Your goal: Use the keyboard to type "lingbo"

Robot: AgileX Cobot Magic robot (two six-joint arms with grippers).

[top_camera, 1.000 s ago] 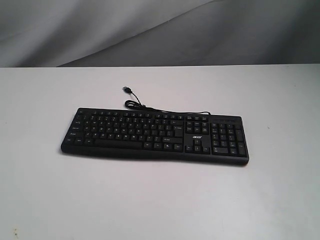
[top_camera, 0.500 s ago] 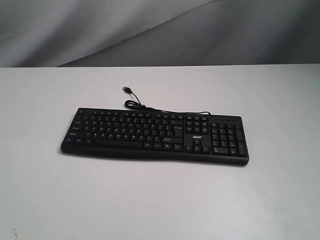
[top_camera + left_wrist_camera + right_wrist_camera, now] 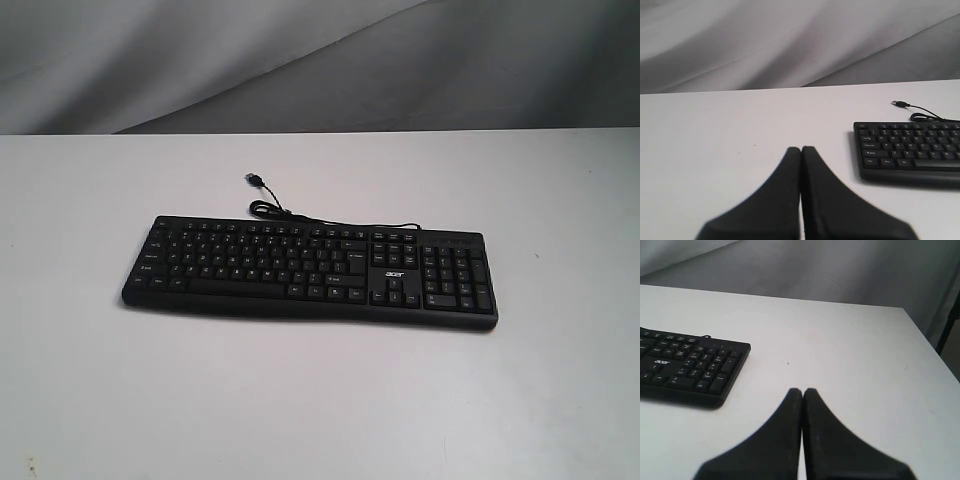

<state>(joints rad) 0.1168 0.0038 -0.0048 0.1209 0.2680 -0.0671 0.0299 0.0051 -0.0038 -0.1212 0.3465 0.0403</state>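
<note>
The black keyboard (image 3: 310, 268) with white legends and an acer logo lies flat on the white table, its thin USB cable (image 3: 270, 205) curling behind it, unplugged. Neither arm shows in the exterior view. In the left wrist view my left gripper (image 3: 801, 149) is shut with nothing in it, hovering over bare table beside the keyboard's Ctrl-key end (image 3: 910, 150). In the right wrist view my right gripper (image 3: 802, 390) is shut and empty too, over bare table off the keyboard's number-pad end (image 3: 695, 367).
The white table (image 3: 320, 400) ends against a grey draped cloth (image 3: 300, 60) at the back. In the right wrist view the table's corner and side edge (image 3: 920, 335) run close by, with a dark pole past it.
</note>
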